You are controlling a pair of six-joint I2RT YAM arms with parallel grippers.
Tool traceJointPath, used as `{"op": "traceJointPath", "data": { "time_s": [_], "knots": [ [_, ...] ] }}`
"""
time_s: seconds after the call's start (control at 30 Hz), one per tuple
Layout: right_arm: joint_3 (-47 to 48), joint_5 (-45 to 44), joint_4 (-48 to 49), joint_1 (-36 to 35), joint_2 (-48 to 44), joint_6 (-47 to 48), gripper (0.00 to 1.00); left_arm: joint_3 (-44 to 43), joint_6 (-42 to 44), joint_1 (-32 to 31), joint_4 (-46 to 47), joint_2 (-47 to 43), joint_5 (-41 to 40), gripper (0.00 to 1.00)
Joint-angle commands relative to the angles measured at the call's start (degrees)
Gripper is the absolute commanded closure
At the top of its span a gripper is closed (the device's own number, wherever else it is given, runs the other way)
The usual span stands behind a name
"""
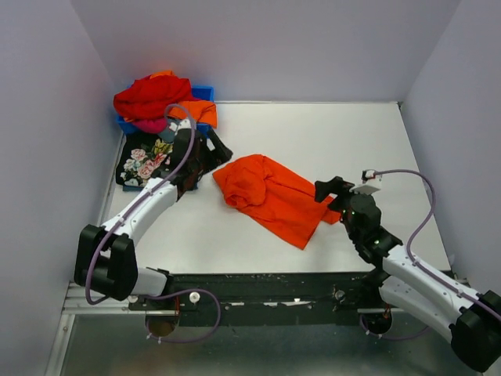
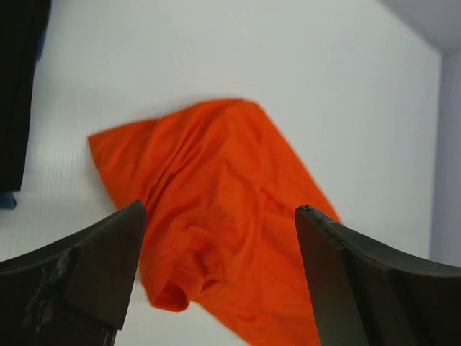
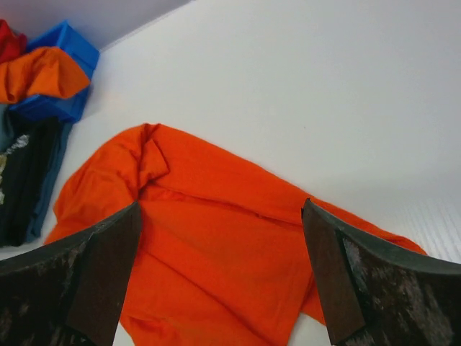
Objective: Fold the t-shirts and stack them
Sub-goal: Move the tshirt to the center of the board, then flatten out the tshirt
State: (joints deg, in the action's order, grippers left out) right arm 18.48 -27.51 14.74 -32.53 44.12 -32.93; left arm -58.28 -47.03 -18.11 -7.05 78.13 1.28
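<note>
Crumpled orange t-shirt lies ahead of left gripper and right gripper; both jaws wide open, empty. Blue bin beyond, left.

A crumpled orange tee lies centrally, while a black rose-print tee and red heap sit back-left.

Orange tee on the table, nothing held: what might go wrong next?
The orange tee lies bunched, edges curled under; the right fingers may pinch several layers and fold it crooked. The black tee lies beside the bin, right under the left arm; a swing could snag and drag it.
</note>
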Motion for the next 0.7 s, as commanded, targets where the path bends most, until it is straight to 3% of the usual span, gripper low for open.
{"op": "traceJointPath", "data": {
  "time_s": [0.0,0.03,0.2,0.33,0.47,0.67],
  "knots": [
    [4.09,3.24,-4.44,0.02,5.7,1.47,0.01,3.43,8.95,-7.54,0.72,-3.85,-4.43,0.07],
    [5.5,3.86,-6.81,0.1,6.93,0.77,0.02,3.96,10.62,-9.56,-0.32,-4.64,-6.01,0.08],
    [10.17,5.01,-21.83,0.02,9.58,-5.11,0.3,8.7,16.08,-16.25,-2.44,-9.13,-11.2,0.12],
    [7.89,6.93,-27.39,0.1,7.83,-11.27,0.32,9.5,17.31,-19.76,-2.97,-8.44,-11.82,0.16],
    [5.08,9.31,-28.8,0.1,5.98,-14.27,0.33,7.75,19.16,-22.49,-2.36,-3.17,-11.91,0.3],
    [2.88,8.88,-29.5,0.1,2.2,-14.09,0.33,3.53,20.48,-24.6,-2.88,6.58,-12.88,0.3]
  ]
}}
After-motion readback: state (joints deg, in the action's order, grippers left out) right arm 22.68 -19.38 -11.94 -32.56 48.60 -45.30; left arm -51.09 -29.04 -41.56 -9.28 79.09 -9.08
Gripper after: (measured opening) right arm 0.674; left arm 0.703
